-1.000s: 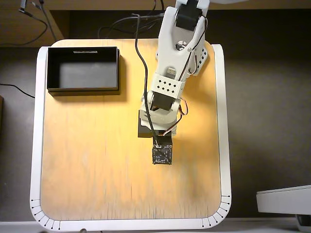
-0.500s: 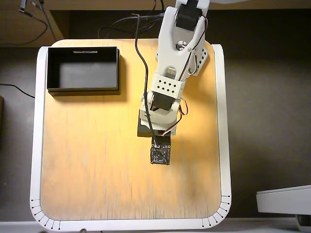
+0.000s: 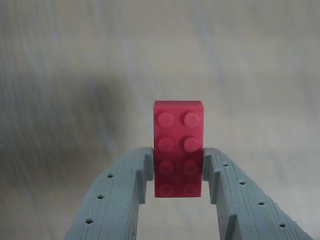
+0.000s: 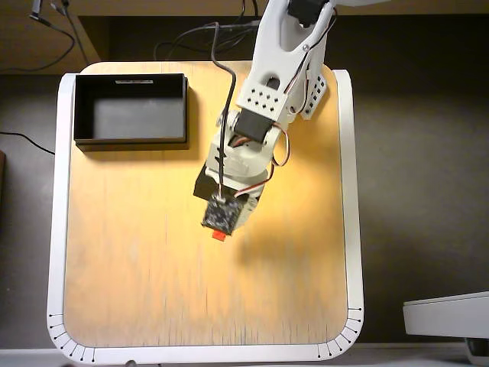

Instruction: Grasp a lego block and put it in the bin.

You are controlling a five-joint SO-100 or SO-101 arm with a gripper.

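Note:
The lego block is a small red brick with two rows of studs. In the wrist view it is clamped between my two grey fingers, and my gripper is shut on its lower half. The surface behind it is blurred. In the overhead view only a red end of the lego block pokes out below the wrist camera board, over the middle of the wooden table. The bin, a shallow black box with a grey floor, stands at the table's far left corner, well apart from my gripper.
The white arm reaches in from the top edge, with a black cable looping beside it. The wooden table has a white rim with rounded corners. A white object lies off the table at the lower right.
The arm has swung to the left and drawn back toward the top in the overhead view. The red block now shows under the wrist camera, where none was visible before.

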